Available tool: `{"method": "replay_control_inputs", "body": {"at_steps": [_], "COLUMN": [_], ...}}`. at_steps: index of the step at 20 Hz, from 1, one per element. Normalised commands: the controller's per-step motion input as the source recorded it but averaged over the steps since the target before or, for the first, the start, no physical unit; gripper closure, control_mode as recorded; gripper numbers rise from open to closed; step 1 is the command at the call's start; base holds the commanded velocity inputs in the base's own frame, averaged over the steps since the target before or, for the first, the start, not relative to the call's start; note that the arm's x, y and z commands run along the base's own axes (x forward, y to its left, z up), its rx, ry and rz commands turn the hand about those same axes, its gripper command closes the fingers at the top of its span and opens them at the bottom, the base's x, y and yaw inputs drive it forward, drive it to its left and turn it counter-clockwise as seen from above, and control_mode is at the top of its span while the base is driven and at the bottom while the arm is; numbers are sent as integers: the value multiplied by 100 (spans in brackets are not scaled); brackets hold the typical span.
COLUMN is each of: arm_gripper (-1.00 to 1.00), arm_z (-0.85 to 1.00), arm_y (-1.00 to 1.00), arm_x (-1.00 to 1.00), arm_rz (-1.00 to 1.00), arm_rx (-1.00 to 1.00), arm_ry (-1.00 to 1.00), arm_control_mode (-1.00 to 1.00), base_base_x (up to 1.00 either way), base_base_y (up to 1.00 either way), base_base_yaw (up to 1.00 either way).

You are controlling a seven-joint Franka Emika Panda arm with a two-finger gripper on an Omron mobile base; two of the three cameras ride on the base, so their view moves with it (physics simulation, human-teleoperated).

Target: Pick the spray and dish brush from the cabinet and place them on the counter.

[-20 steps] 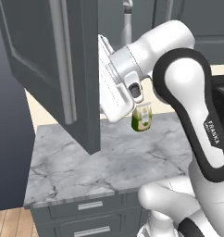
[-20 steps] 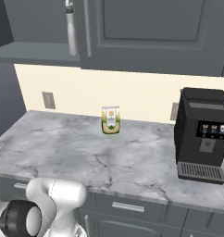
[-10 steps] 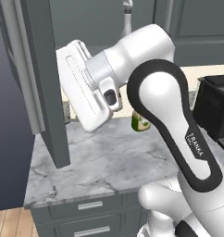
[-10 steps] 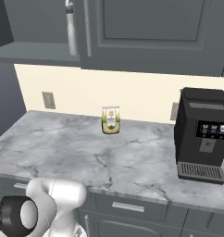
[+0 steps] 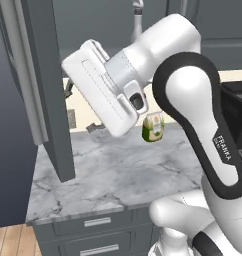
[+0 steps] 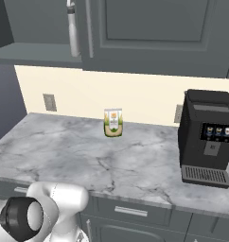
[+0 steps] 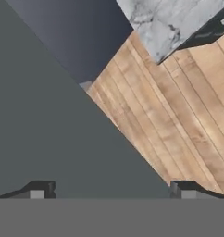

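Observation:
The spray (image 6: 71, 29) is a pale bottle that stands upright on the shelf of the cabinet (image 6: 36, 53); in the left base view the spray (image 5: 138, 17) rises behind the arm. The dish brush is hidden. The cabinet door (image 5: 45, 80) hangs wide open, edge-on, at the left. My gripper (image 7: 112, 190) is open with nothing between its fingers, and it faces the dark door panel. The white hand (image 5: 100, 95) hovers above the counter (image 5: 118, 170), just right of the door and below the spray.
A green-and-cream pouch (image 6: 113, 123) stands near the back wall on the counter (image 6: 88, 160). A black coffee machine (image 6: 206, 137) sits at the right. Wall outlets line the backsplash. Wooden floor (image 7: 178, 115) lies beyond the counter's left end.
The cabinet door has swung further open, to edge-on. My hand has moved left and slightly down beside it, then back right and slightly up. The jaws have stayed open.

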Motion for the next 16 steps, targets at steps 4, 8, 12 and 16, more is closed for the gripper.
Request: {"method": "replay_control_inputs", "body": {"at_steps": [4,8,12,16], "arm_gripper": [-100,-100,-100,-100], "arm_z": [-15,-32,-47,-47], "arm_y": [-44,-39,-37,-37], "arm_x": [4,0,0,0], "arm_rz": [24,30,31,30], "arm_rx": [-18,-21,-20,-21], "arm_ry": [-26,-30,-29,-28], "arm_control_mode": [-100,-100,-100,-100], "base_base_x": [0,0,0,0], "base_base_y": [0,0,0,0], "base_base_yaw": [0,0,0,0]}}
